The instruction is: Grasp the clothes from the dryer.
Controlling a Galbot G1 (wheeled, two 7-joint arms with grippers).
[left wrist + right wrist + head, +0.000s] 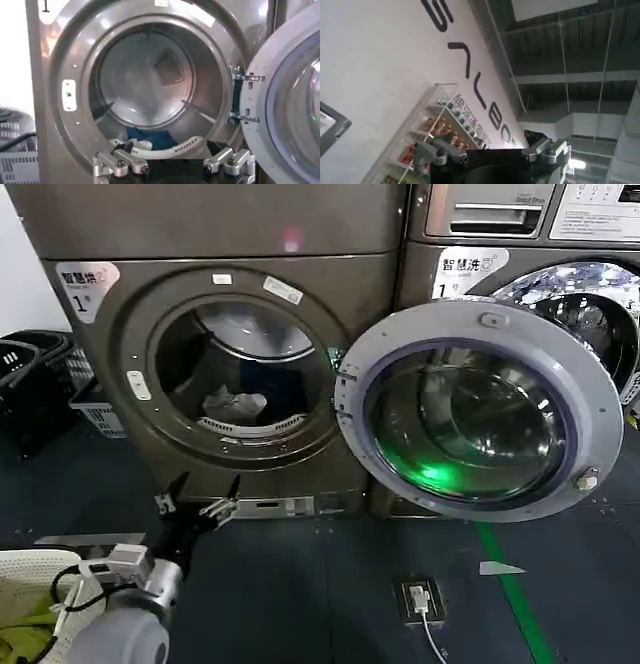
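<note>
Left tool (pixel 200 492) open, below port; clothes (pixel 235 405) inside dryer (pixel 120 374).

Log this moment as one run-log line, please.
dryer door open | clothes in drum | left tool open, below port | right tool open, aimed at ceiling

The head view looks forward and down from some way back at the dryer (pixel 240 364), with its open door (pixel 480 409) swung out at three o'clock. The left wrist view sits close and low, facing straight into the drum past the left claw (pixel 172 165); both views share the port and door hinge. The right wrist view tilts upward at a lettered wall (pixel 380 60) and ceiling (pixel 570 50).
</note>
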